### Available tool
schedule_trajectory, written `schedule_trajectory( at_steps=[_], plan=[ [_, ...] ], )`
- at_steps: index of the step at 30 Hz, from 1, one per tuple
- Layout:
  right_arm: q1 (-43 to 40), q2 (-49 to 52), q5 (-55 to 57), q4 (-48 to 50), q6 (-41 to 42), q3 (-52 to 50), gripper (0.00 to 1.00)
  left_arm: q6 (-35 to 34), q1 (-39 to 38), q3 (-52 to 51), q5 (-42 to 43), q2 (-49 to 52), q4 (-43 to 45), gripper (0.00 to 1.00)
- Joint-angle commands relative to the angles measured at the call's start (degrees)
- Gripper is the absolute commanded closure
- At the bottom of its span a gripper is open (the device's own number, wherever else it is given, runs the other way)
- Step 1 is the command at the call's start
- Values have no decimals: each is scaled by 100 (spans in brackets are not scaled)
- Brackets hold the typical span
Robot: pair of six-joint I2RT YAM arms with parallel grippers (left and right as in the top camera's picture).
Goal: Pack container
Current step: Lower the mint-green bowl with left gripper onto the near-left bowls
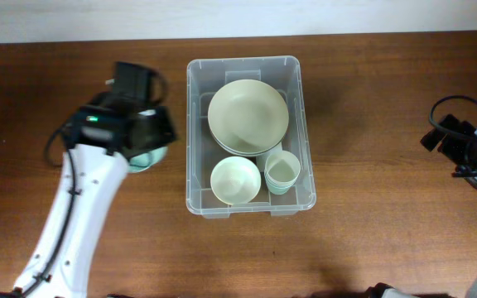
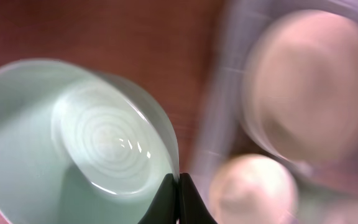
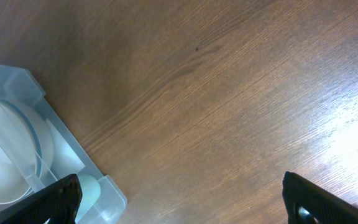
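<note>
Over on the left, the left gripper (image 2: 179, 180) has its two dark fingers pinched almost together on the rim of a pale mint bowl (image 2: 73, 143), thin wall caught between them. From above, that bowl (image 1: 149, 156) peeks out under the wrist, just beside the left wall of the container (image 1: 190, 124) but outside it. It hangs well above the wooden table (image 1: 371, 232). The far side of the wrist view is badly blurred, only pale round shapes there.

Now the middle: the clear container sits at the centre of the table, long side running away from the arms. In its far half lies a wide cream dish (image 1: 248, 114), with another rim showing just under it. In the near half there's a small cream bowl (image 1: 236, 180), and right beside it, toward the right wall, a pale green cup (image 1: 282, 171) that looks nested in another.

Out on the right, the right gripper (image 3: 188, 202) hangs over bare wood, well apart from the container, fingers spread wide with nothing between them. Its camera catches only a corner of the container (image 3: 17, 81) at the lower left
</note>
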Motion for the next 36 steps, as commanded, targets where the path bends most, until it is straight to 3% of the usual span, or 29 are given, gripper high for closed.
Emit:
schedule_trajectory(
  at_steps=[1,4,8,22,23,24,25,31,36],
  plan=[
    [-26,-13,-50,-4,-52,17,1,114,-1051,225,-131,-33,24,99],
    [-26,-13,-52,-4,-52,17,1,116,-1976,223,-376,92,13,99],
    [-26,-13,-50,-26,-55,17,1,116,-2627,223,-372,514,11,100],
    [-26,-13,-50,-28,-55,17,1,116,-2938,223,-339,1882,-120,99],
    [-26,-13,-50,-28,-55,17,1,116,-2938,223,-343,1882,-118,97],
    [-26,-13,-50,-28,-55,17,1,118,-2938,225,-348,1880,-111,69],
    [-26,-13,-50,-28,-55,17,1,125,-2929,247,-345,1880,-120,62],
    [-26,-13,-50,-28,-57,17,1,396,-2682,737,-374,1663,-483,59],
    [-26,-13,-44,-26,-59,17,1,393,-2031,935,-605,1130,-640,59]
  ],
)
